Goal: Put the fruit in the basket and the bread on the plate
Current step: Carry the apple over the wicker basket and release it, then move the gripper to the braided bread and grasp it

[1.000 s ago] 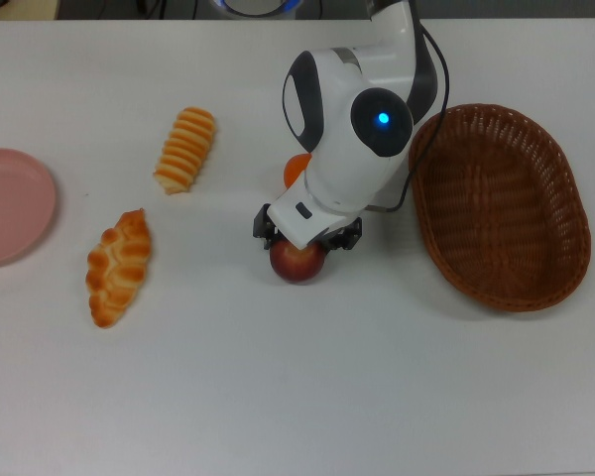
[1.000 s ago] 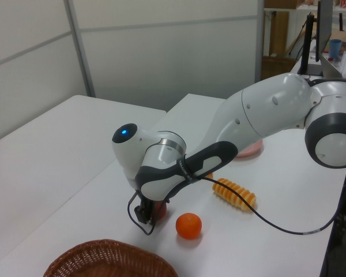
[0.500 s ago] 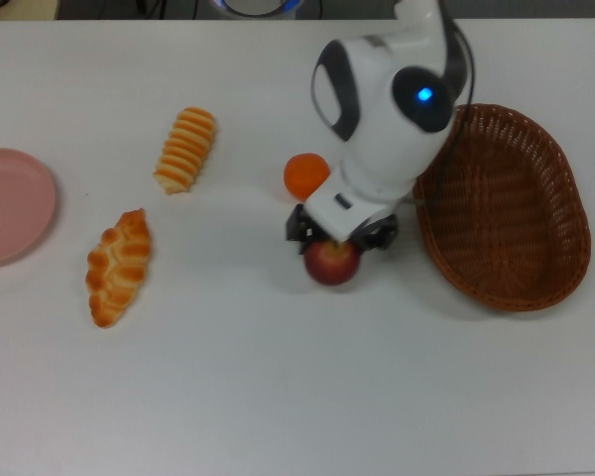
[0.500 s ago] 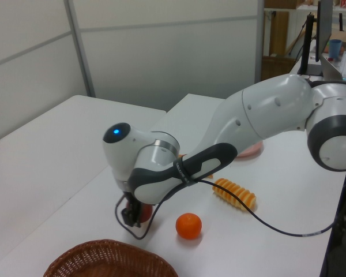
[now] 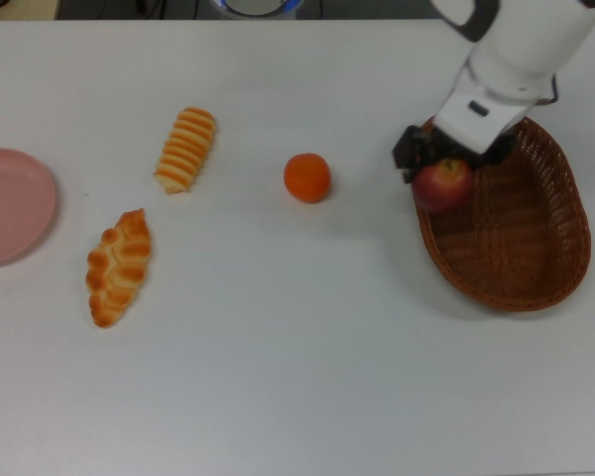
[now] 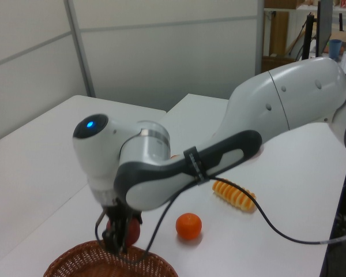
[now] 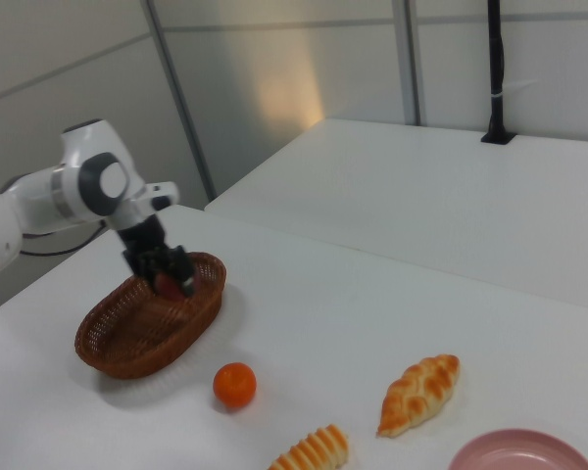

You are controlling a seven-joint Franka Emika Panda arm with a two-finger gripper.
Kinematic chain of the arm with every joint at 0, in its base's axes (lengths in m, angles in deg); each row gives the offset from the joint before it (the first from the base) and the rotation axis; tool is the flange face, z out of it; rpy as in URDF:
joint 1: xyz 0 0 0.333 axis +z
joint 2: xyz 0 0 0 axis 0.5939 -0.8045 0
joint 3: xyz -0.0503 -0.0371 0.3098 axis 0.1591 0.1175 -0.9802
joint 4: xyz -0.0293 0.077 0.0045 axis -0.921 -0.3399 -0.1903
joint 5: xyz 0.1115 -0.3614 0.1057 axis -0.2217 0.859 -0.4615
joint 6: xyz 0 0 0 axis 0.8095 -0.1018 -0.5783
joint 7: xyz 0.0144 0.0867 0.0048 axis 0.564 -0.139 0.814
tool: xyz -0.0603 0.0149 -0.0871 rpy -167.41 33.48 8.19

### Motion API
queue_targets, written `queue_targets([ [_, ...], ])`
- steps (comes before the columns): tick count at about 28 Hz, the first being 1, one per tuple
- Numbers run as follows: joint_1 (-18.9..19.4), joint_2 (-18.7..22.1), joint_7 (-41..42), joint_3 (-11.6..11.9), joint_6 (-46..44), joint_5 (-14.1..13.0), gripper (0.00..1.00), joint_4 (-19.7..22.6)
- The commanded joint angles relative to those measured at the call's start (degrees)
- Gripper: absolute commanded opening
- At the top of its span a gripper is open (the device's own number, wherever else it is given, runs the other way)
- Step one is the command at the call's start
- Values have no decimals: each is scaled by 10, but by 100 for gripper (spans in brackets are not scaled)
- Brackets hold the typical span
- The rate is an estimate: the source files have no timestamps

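From here the end effector (image 6: 116,238) grips the dark red apple (image 6: 131,232) just above the wicker basket's (image 6: 75,262) rim; the orange (image 6: 188,225) and striped loaf (image 6: 234,194) lie on the white surface (image 6: 288,196).

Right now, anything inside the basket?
Nothing rests in the basket: bare weave. The gripper holds the apple over its rim. The bit of floor beneath apple and arm is covered.
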Motion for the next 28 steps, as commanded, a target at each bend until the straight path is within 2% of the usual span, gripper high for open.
queue_targets([
  [1,28,-5,-26,-23,-20,10,11,2],
  [2,34,-7,-28,-23,-21,10,28,4],
  [3,40,-10,-30,-24,-21,10,56,5],
  [4,44,-13,-34,-23,-21,9,95,5],
  [5,50,-24,-45,-23,-21,13,100,5],
  [10,56,-27,-61,-22,-21,18,100,2],
  [14,52,-13,-74,-11,-21,17,100,1],
  [16,48,-2,-80,5,-21,12,100,1],
  [17,41,7,-84,25,-21,5,100,1],
  [18,34,10,-84,34,-24,-1,100,1],
  [21,-5,14,-78,55,-44,-27,100,4],
  [25,-54,8,-65,70,-43,-27,100,16],
  [26,-83,7,-46,72,-41,-27,100,19],
  [28,-114,2,-26,72,-38,-27,100,21],
])
